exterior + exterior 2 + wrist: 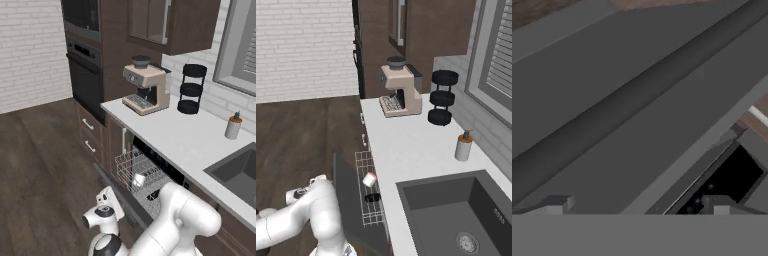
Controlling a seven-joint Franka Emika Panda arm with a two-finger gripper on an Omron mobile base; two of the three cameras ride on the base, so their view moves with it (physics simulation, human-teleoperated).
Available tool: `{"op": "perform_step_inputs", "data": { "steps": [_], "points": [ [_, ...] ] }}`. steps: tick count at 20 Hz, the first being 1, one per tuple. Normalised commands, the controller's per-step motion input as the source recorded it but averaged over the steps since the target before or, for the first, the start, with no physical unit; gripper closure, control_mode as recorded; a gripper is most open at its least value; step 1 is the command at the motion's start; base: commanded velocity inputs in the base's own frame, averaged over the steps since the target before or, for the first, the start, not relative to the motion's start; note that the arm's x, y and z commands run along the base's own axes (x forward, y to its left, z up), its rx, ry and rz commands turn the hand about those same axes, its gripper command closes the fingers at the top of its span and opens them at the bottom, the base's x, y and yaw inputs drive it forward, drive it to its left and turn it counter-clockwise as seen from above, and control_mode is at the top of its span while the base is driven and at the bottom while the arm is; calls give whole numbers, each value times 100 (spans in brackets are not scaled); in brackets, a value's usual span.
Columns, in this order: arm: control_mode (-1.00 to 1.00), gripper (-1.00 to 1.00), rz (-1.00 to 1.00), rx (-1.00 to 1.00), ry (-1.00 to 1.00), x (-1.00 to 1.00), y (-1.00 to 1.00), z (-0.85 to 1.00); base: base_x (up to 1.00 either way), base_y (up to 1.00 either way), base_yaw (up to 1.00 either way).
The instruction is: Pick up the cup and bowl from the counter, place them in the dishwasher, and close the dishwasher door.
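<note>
The sink beside the dishwasher rack is cut off by the right edge in the left base view. The rack's near end is hidden behind the arm. The bowl in the rack is too small for detail. The dishwasher door fills most of the hand view.

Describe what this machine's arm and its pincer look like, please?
The arm is made of thick, rounded, glossy white segments, like fat tubes, linked by dark grey rings at the joints. It narrows toward a smaller white wrist block with a dark round patch. The pincer ends in two small, squarish grey finger tips. No loose cables or lettering are visible.
</note>
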Motion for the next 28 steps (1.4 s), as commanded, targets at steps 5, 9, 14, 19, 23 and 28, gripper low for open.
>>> {"op": "perform_step_inputs", "data": {
  "steps": [5, 9, 14, 19, 23, 28],
  "points": [
    [-100, -100, -17, -35, -25, 46, -97, 0, 0, 0, 0],
    [-100, -100, -19, -30, -14, 65, -100, -1, 0, 0, 0],
    [-100, -100, -19, -23, -4, 81, -100, -11, 0, 0, 0],
    [-100, -100, -16, -18, 0, 85, -100, -23, 0, 0, 0],
    [-100, -100, -10, -20, -1, 67, -100, -39, 0, 0, 0],
    [-100, -100, -2, -21, -5, 49, -99, -61, 0, 0, 0]
  ]
}}
